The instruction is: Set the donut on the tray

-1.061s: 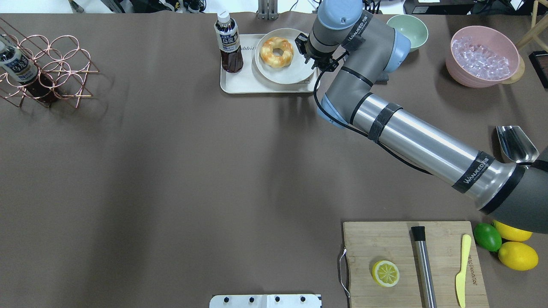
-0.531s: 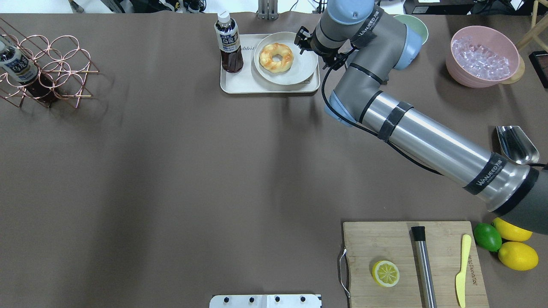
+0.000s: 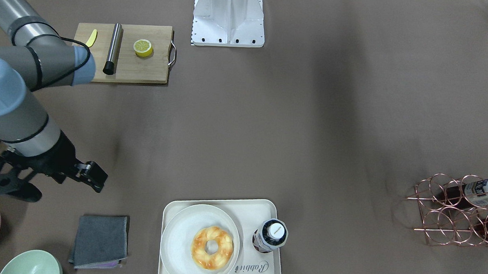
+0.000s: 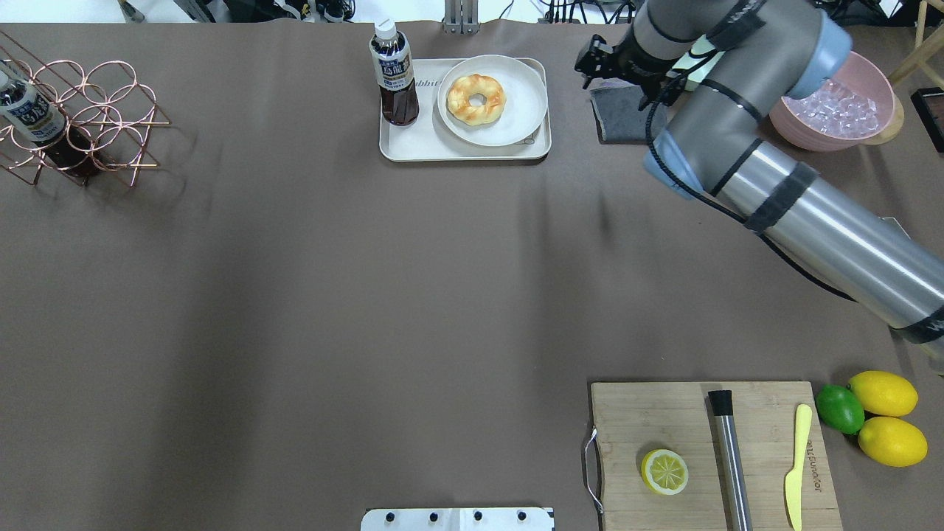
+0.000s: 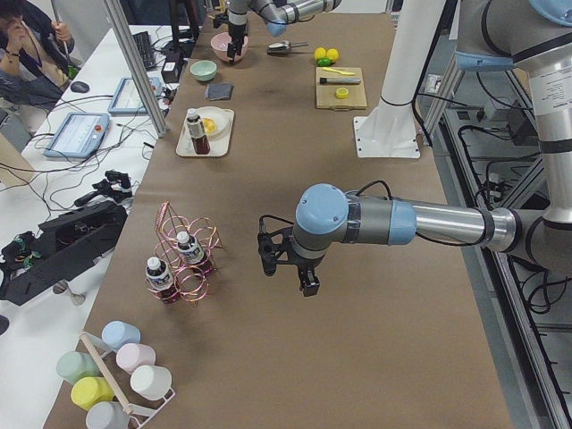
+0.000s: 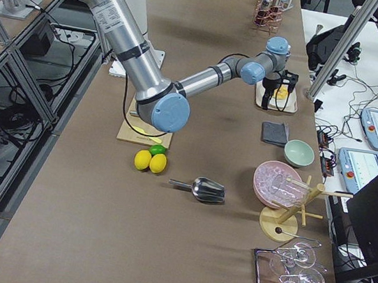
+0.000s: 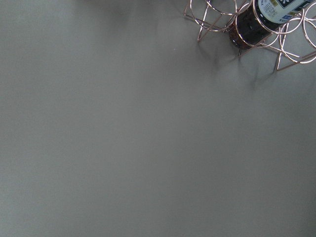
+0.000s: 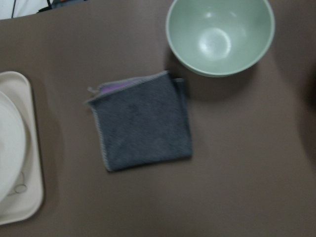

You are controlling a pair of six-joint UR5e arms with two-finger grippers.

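Copper wire forms the rack (image 4: 96, 110) at the far left of the brown tabletop (image 4: 295, 295). Further along, the glossy golden donut (image 4: 476, 99) lies on a round white plate (image 4: 527, 110), which sits in the cream tray (image 4: 413, 147) beside an upright bottle (image 4: 392, 74). Right of the tray, the right hand (image 4: 594, 65) hangs empty, fingers apart, by a folded grey cloth (image 8: 143, 121). The wrist view shows the cloth's stitched edge and a smooth green bowl (image 8: 219, 34). The left hand (image 5: 286, 273) appears only from the side, low over bare tabletop, so whether it is open cannot be told.
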